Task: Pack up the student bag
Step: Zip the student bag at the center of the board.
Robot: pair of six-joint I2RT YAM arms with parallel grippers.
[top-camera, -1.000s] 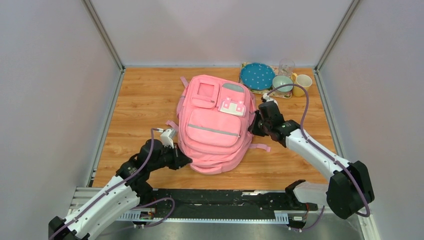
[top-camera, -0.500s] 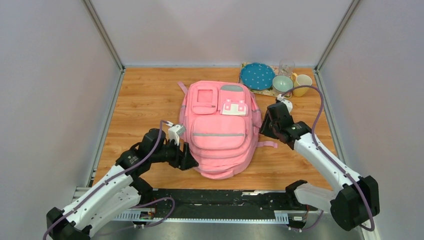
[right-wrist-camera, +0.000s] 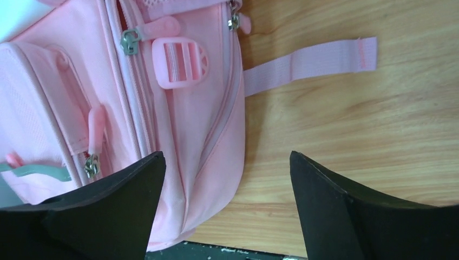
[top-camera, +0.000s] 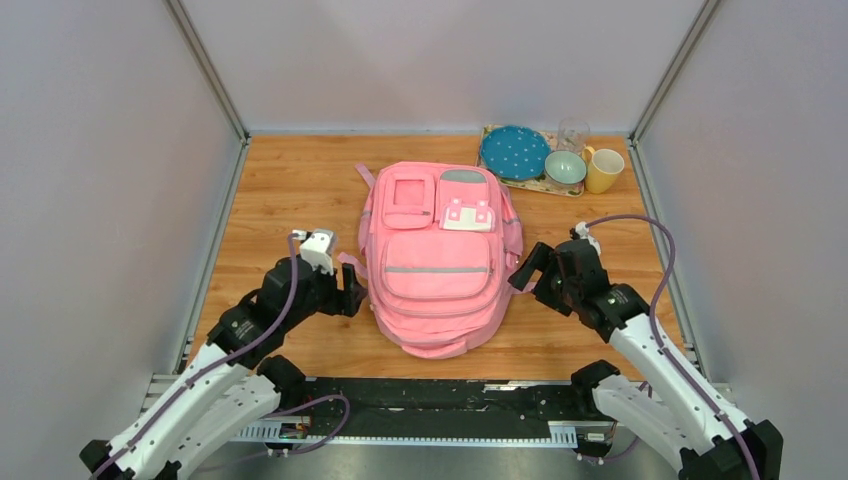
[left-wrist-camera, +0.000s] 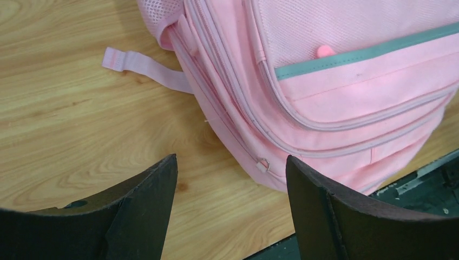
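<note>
**While both grippers hang open, the backpack lies flat between them**

Since neither pair of fingers has hold of anything, the bag is free on the table. The left gripper gapes wide just off one flank; the right gripper gapes as wide just off the other; neither seems to touch the cloth.

Ahead of the left fingers runs the bag's lower seam, with a small ring on it close to the finger nearer the bag; a loose strap tail lies further ahead on the wood. Ahead of the right fingers sit a plastic buckle and a zip pull, toward the finger on the bag's side; another strap tail stretches across beyond the gap.

By the look of it the bag is soft, limp and light, lying low as if little is in it; I'd expect it to sag and fold if raised by one edge, so both sides want lifting together. The cloth should grip well enough. The strap tails would only drag; the thick seamed edge is the surer hold. The zip pulls are small and fiddly, but they are the way in.
</note>
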